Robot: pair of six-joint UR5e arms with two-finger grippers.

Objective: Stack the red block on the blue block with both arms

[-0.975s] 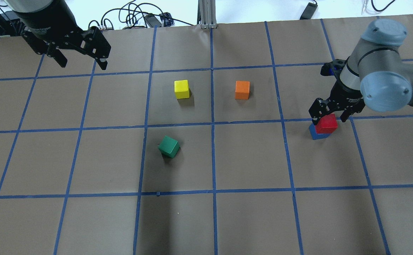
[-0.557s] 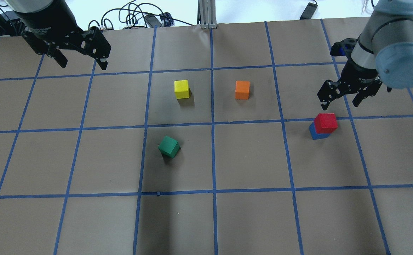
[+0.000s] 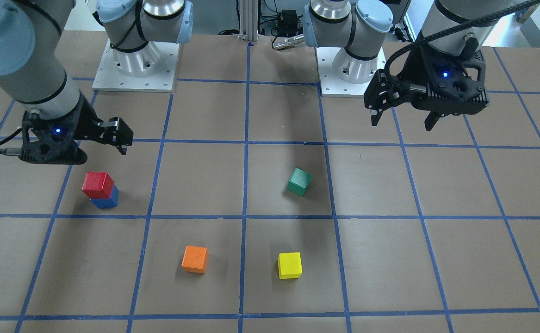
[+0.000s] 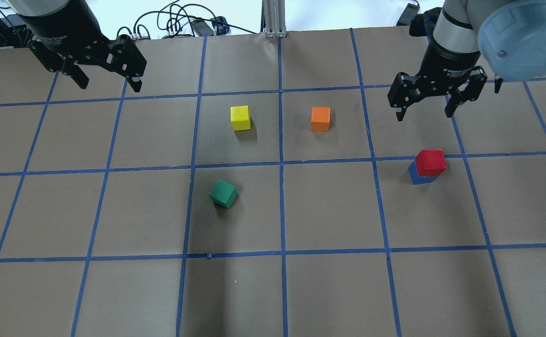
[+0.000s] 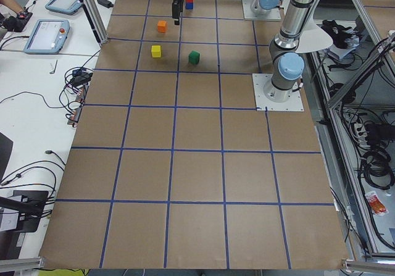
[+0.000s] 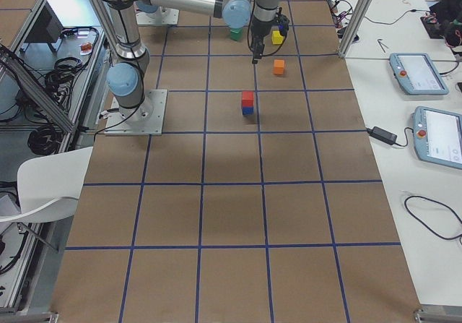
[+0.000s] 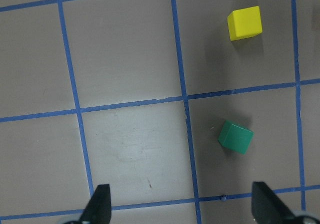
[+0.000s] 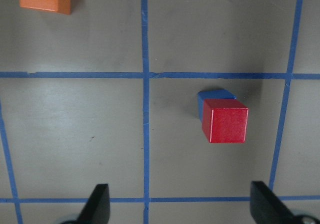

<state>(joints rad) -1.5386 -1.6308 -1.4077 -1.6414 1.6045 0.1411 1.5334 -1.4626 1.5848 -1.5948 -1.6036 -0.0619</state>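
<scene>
Now that the right pincer (image 4: 424,115) has lifted away, we enter the small matte red cube (image 4: 430,162) as standing free on top of the small solid blue cube (image 4: 415,178). The pair sits at the right of the overhead frame, just below a blue tape line on the brown gridded surface (image 4: 329,210).

Item, right pincer: a second ago its fingers straddled the red cube. We now find it at the upper right of the overhead frame, well apart from the stack, spread wide and holding nothing. Its wrist view looks straight down on the stack, both fingertips bare at the bottom edge.

Item, left pincer (image 4: 109,87): upper left of the overhead frame, unmoved over that second, spread wide, empty.

Item, stack: the red cube did not shift on release. A sliver of blue shows past its upper left edge in the right wrist view. We cannot tell whether that is a slight offset or only the camera's angle.

Item, others: a small solid yellow cube (image 4: 240,117) and a small solid orange cube (image 4: 320,119) lie side by side above the centre. A small solid green cube (image 4: 223,193) sits askew below the yellow one. All are well apart from the stack.

Our judgement: the placing holds without support, so the task looks complete.
</scene>
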